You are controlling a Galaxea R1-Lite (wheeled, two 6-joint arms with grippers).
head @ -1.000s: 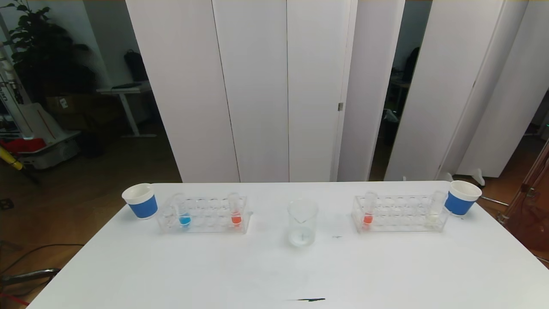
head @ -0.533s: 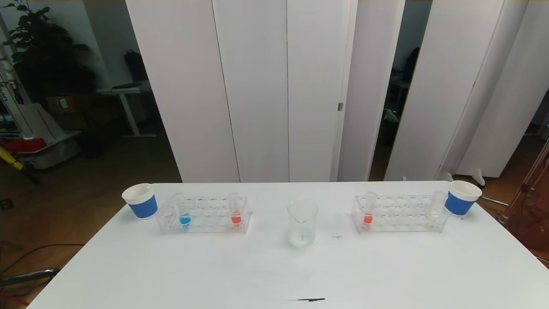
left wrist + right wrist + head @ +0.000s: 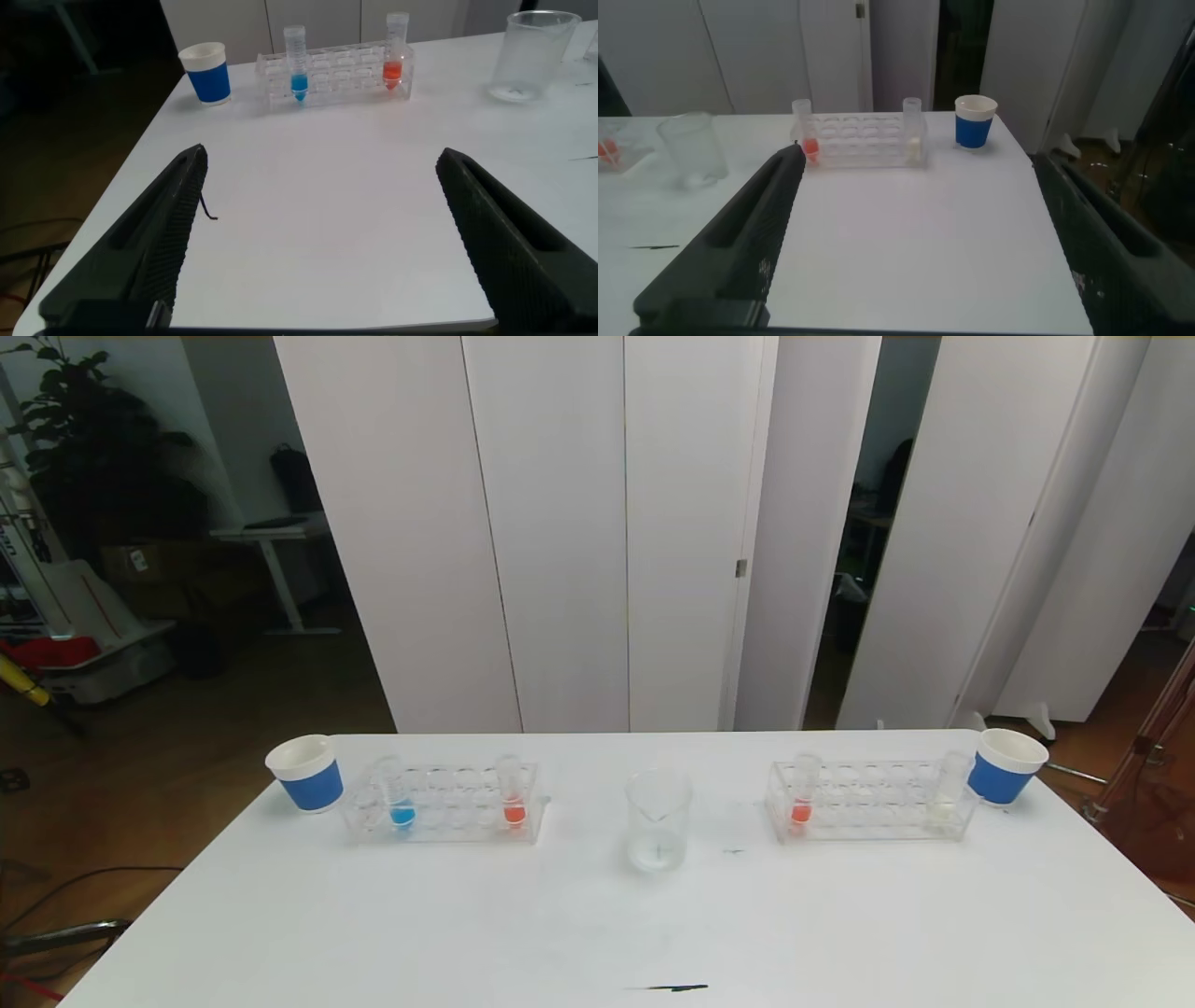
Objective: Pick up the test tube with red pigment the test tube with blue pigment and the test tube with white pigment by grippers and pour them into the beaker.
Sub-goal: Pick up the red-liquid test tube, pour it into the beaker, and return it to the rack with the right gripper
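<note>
showing only in the wrist views, left gripper (image 3: 322, 243) and right gripper (image 3: 915, 243) gape wide over the table (image 3: 597, 915).

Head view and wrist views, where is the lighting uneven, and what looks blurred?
Head view: the white table is bright and nearly shadowless, while the room at far left is dim. Left wrist view: the near fingers are blurred and dark. Right wrist view: the beaker looks soft against the pale table.

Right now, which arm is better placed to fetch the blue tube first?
Left. The test tube with blue pigment stands in the rack on the robot's left, ahead of the open left pincer; the right pincer faces the other rack.
</note>
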